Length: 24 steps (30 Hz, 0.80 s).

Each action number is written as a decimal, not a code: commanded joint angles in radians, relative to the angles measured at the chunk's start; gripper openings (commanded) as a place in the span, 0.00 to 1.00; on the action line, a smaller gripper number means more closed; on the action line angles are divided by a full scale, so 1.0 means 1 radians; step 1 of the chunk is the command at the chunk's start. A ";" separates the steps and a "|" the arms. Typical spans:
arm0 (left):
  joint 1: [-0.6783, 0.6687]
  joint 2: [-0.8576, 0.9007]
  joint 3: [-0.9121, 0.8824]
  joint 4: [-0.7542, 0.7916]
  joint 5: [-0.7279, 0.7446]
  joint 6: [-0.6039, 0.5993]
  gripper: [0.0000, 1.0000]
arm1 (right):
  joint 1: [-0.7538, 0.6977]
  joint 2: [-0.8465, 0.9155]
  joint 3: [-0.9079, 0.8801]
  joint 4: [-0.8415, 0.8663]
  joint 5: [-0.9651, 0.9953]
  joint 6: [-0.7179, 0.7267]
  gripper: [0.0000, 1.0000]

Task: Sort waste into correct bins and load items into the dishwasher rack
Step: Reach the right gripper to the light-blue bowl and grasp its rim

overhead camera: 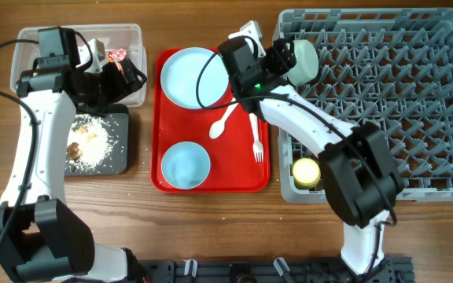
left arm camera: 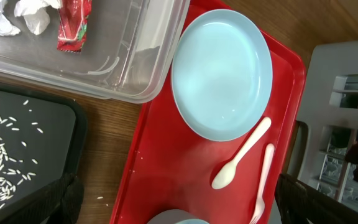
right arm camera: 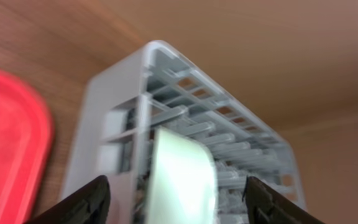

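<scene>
No word, number, brand or sign can be read in any view. The only printed thing is the small red wrapper (left arm camera: 73, 25), lying inside the clear plastic tub (left arm camera: 166, 59). Its red face carries some pale marks, but they are too small and too blurred to make out as letters.

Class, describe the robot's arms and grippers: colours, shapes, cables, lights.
The left arm and right arm: white links, bulky black joints, a looping black cable each. The left gripper and right gripper: black, two-fingered. A green light glows on the right arm.
</scene>
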 commanded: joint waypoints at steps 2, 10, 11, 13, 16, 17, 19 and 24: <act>0.004 -0.011 0.014 0.002 -0.005 0.010 1.00 | 0.002 -0.176 0.036 -0.187 -0.426 0.200 0.75; 0.004 -0.011 0.014 0.002 -0.005 0.010 1.00 | 0.004 -0.235 0.019 -0.437 -1.339 0.508 0.70; 0.004 -0.011 0.014 0.002 -0.005 0.010 1.00 | 0.005 -0.233 0.006 -0.450 -1.361 0.564 0.69; 0.004 -0.011 0.014 0.002 -0.005 0.010 1.00 | 0.005 -0.233 -0.031 -0.466 -1.362 0.655 0.70; 0.004 -0.011 0.014 0.002 -0.005 0.010 1.00 | 0.019 -0.231 -0.103 -0.458 -1.363 0.761 0.71; 0.004 -0.011 0.014 0.002 -0.005 0.010 1.00 | 0.032 -0.228 -0.133 -0.448 -1.363 0.785 0.73; 0.004 -0.011 0.014 0.002 -0.005 0.010 1.00 | 0.052 -0.222 -0.174 -0.438 -1.363 0.817 0.73; 0.004 -0.011 0.014 0.002 -0.005 0.010 1.00 | 0.132 -0.168 -0.237 -0.380 -1.363 0.914 0.67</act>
